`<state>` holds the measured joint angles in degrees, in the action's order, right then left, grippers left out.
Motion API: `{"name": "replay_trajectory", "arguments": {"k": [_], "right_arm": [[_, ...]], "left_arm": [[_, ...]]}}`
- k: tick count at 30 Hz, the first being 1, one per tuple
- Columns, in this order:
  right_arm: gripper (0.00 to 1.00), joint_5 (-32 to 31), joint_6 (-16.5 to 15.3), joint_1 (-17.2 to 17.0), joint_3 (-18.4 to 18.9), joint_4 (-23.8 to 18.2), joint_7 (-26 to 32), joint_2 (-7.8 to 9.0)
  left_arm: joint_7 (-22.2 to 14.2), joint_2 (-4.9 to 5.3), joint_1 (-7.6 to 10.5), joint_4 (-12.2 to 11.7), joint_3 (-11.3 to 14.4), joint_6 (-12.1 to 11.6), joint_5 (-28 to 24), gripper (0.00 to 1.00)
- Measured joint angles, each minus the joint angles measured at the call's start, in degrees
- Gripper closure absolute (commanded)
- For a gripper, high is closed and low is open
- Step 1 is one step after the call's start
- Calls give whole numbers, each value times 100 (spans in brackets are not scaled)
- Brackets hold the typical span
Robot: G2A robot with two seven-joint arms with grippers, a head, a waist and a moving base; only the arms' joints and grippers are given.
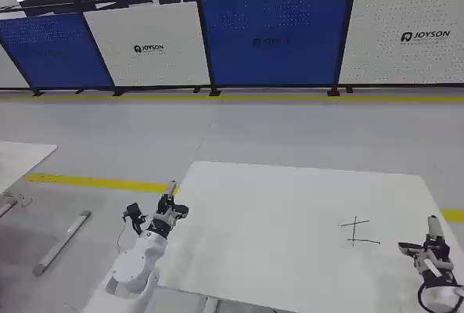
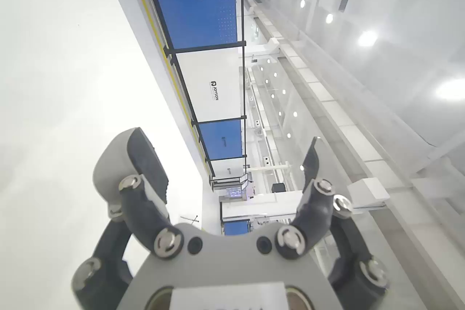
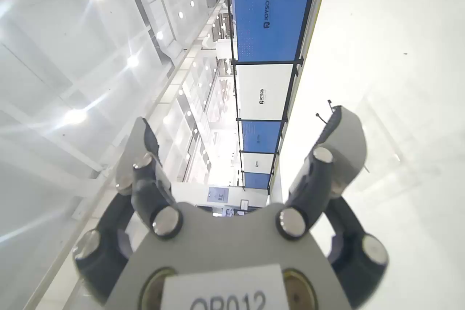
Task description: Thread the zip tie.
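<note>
My left gripper point(image 2: 224, 139) and right gripper point(image 3: 243, 119) are both released, empty.
The left sits at the table's point(image 1: 278, 235) left edge; I make out zip ties point(image 1: 358, 233), perhaps crossed, left of the right one.

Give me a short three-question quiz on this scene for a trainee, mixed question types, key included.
1. True or false: the left gripper holds one of the zip ties.
2. Multiple choice: which is nearer the zip ties lying on the table? A) the left gripper B) the right gripper
3. Fill in: the fingers of both grippers are ____.

Key: 1 false; 2 B; 3 open.
</note>
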<state>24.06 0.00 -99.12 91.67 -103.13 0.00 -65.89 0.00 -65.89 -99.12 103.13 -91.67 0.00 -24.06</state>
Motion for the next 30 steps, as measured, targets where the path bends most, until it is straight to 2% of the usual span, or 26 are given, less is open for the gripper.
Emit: {"name": "replay_trajectory", "arguments": {"k": [1,2,3,6,7,8,9,12,15,18,21,26,28,30], "right_arm": [[0,0,0,0,0,0,0,0],[22,0,0,0,0,0,0,0],[0,0,0,0,0,0,0,0],[0,0,0,0,0,0,0,0],[0,0,0,0,0,0,0,0],[0,0,0,0,0,0,0,0],[0,0,0,0,0,0,0,0],[0,-54,-16,15,30,4,47,6],[0,-324,-65,64,182,95,418,39],[0,-532,-109,150,404,213,1122,101],[0,-693,-122,350,753,439,2244,208],[0,-1202,-361,872,1198,1032,4352,413],[0,-1226,-372,945,1237,1163,4742,428],[0,-1211,-370,929,1230,1108,4653,426]], "left_arm": [[0,0,0,0,0,0,0,22],[0,0,0,0,0,0,0,0],[0,0,0,0,0,0,0,0],[0,0,0,0,0,0,0,0],[0,0,0,0,0,0,0,22],[0,0,0,0,0,0,0,22],[0,0,0,0,0,0,0,0],[0,0,0,0,0,0,0,0],[0,0,0,0,0,0,0,0],[0,0,0,0,0,0,0,0],[0,0,0,0,0,0,0,0],[0,0,0,0,0,0,0,0],[0,0,0,0,0,0,0,0],[0,0,0,0,0,0,0,0]]}}
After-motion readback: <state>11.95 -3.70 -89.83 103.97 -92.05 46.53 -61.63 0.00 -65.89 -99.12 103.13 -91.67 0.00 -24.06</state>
